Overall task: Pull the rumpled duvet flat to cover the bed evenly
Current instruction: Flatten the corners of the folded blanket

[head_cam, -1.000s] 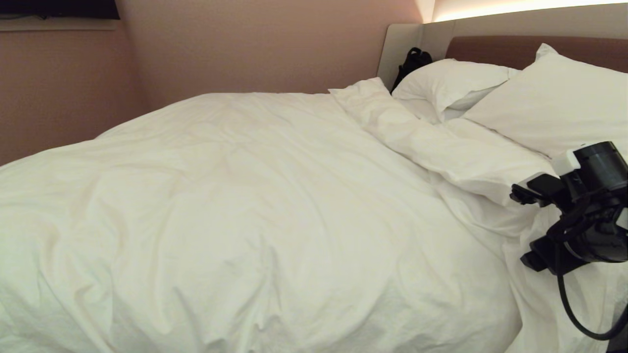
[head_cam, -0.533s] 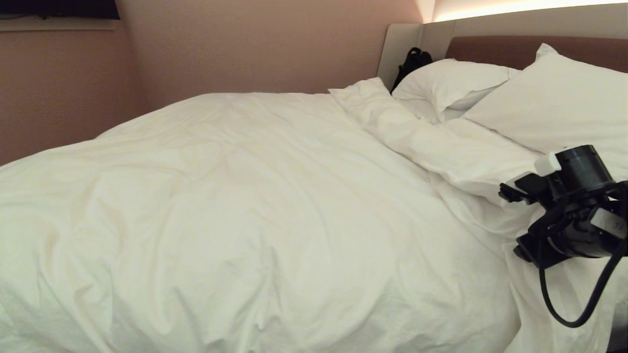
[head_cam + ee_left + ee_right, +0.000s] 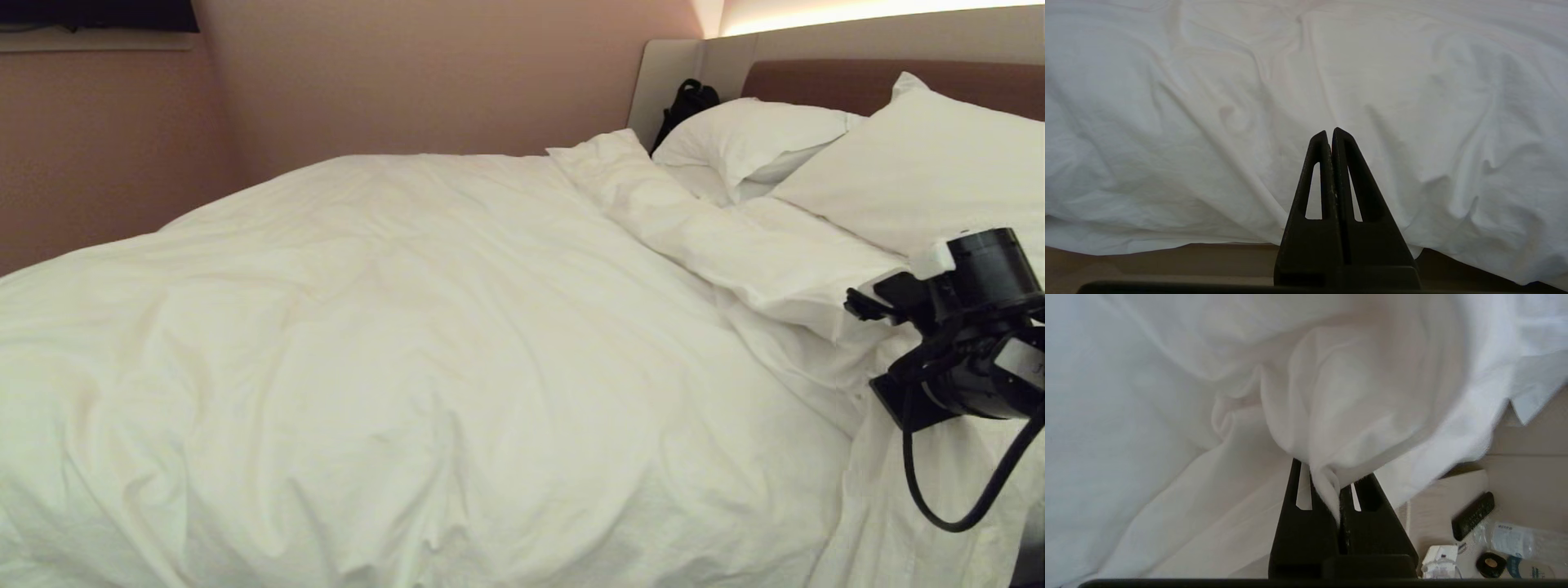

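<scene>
The white duvet (image 3: 424, 343) lies creased over most of the bed, whose brown headboard (image 3: 816, 80) shows at the far right. Its upper edge is folded back in a band below the pillows. My right arm (image 3: 971, 327) hangs at the bed's right side by that fold. In the right wrist view my right gripper (image 3: 1331, 475) is shut on a bunched edge of the duvet (image 3: 1355, 396), which drapes over the fingertips. My left gripper (image 3: 1331, 132) is shut and empty, facing duvet cloth (image 3: 1208, 122) that hangs over the bed's side.
Two white pillows (image 3: 751, 135) (image 3: 931, 171) lean on the headboard, with a black bag (image 3: 686, 102) in the corner behind them. Beside the bed, a light surface holds a black remote (image 3: 1473, 515), a plastic bottle (image 3: 1523, 537) and a small white box (image 3: 1439, 559). A pink wall runs behind the bed.
The right gripper has closed onto the duvet's edge. Its wrist first dipped and moved left, then rose a little, and the cloth at the right edge has lifted with it.
</scene>
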